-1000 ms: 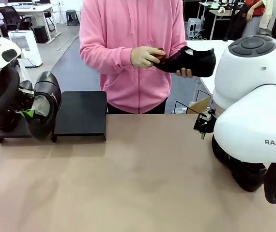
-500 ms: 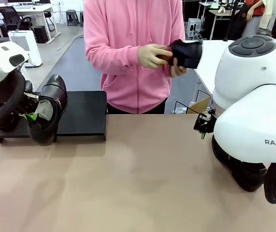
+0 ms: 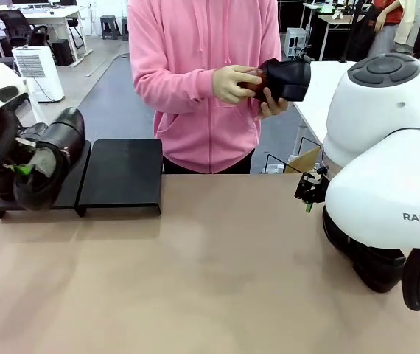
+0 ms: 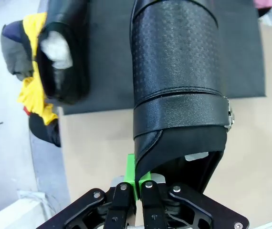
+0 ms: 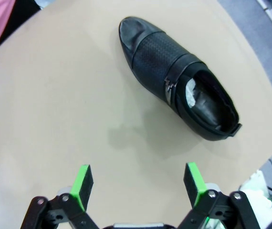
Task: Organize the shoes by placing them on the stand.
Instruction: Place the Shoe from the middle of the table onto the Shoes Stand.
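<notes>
My left gripper [image 3: 24, 170] is shut on the heel rim of a black shoe [image 3: 54, 144], which it holds tilted over the left platform of the stand [image 3: 121, 173]. In the left wrist view the green pads [image 4: 131, 175] pinch that shoe's [image 4: 174, 71] heel, and its toe points out across the stand [image 4: 107, 52]. Another shoe [image 4: 62, 57] stuffed with white paper lies at the platform's edge. My right gripper [image 5: 138, 183] is open above the table, with a third shoe [image 5: 174, 78] lying on its sole ahead of it. A person holds another shoe [image 3: 285, 80] in both hands.
The person in a pink hoodie [image 3: 195, 74] stands at the far side, behind the stand's right end. My right arm's white body [image 3: 387, 162] takes up the table's right side. A yellow cloth [image 4: 31, 90] lies on the floor beyond the stand.
My left arm has carried its shoe leftward and back over the left platform. The person has brought their shoe closer to the chest and turned it.
</notes>
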Robot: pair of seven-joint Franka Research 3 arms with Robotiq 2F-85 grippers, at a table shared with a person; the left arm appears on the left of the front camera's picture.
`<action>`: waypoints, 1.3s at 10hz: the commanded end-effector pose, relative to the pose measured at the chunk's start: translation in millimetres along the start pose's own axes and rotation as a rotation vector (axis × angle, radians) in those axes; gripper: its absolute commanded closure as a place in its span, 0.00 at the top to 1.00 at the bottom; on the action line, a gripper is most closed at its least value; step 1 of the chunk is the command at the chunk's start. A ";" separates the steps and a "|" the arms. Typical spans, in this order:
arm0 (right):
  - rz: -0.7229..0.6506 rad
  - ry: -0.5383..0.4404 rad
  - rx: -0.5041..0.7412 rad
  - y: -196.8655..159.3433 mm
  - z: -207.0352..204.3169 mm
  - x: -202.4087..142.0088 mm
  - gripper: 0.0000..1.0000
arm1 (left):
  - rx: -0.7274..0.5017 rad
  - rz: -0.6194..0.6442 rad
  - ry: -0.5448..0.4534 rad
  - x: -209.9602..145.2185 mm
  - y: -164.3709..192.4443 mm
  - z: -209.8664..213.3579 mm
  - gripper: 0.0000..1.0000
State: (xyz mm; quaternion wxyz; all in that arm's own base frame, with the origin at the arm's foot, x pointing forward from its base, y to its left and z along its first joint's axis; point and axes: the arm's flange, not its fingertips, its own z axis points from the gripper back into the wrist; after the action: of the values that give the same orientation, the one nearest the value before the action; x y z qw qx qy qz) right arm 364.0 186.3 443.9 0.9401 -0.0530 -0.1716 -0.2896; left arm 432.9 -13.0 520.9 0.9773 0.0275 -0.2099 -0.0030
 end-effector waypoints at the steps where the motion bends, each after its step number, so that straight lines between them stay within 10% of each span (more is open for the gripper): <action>1: 0.015 -0.001 0.015 -0.8 -0.2 3.0 1.00 | -0.005 0.008 -0.057 27.7 31.9 -4.8 0.00; 13: 0.015 -0.001 0.015 -0.8 -0.2 3.0 1.00 | -0.093 0.118 -0.143 67.7 38.0 -102.7 0.00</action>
State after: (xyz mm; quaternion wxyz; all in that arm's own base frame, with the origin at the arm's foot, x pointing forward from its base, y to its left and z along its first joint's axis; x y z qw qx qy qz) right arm 364.1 186.3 444.1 0.9401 -0.0528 -0.1717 -0.2896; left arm 531.8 27.2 455.2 0.9643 -0.0206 -0.2617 0.0363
